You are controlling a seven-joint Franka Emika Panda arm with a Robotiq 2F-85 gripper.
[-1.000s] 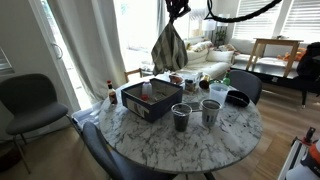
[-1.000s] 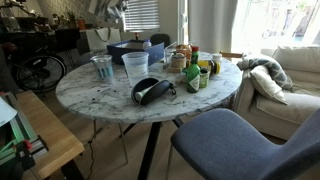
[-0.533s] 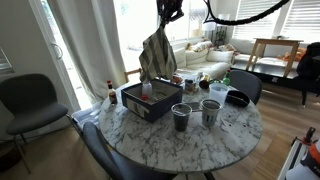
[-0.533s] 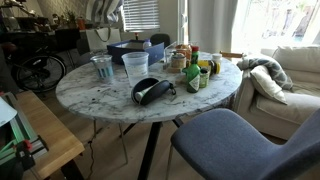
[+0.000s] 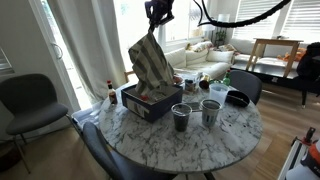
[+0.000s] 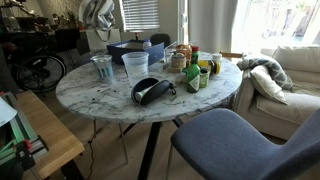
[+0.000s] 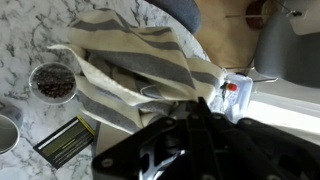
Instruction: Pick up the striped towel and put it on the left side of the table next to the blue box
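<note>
- The striped towel point(image 5: 149, 62) is held aloft and hangs straight below the gripper point(image 5: 158, 13), whose jaws are closed on its upper end.
- Its lower end is seen to reach the blue box point(image 5: 138, 104); whether they touch cannot be told.
- In the wrist view, the cloth is spread just beneath the fingers, above the table point(image 5: 150, 138).
- Two clear cups point(image 5: 181, 117) are stood to the right of the box.

Sunlit living room: sheer curtains point(image 5: 95, 45), white sofa point(image 5: 205, 55), grey chair point(image 5: 25, 100), wooden floor point(image 5: 285, 115).
</note>
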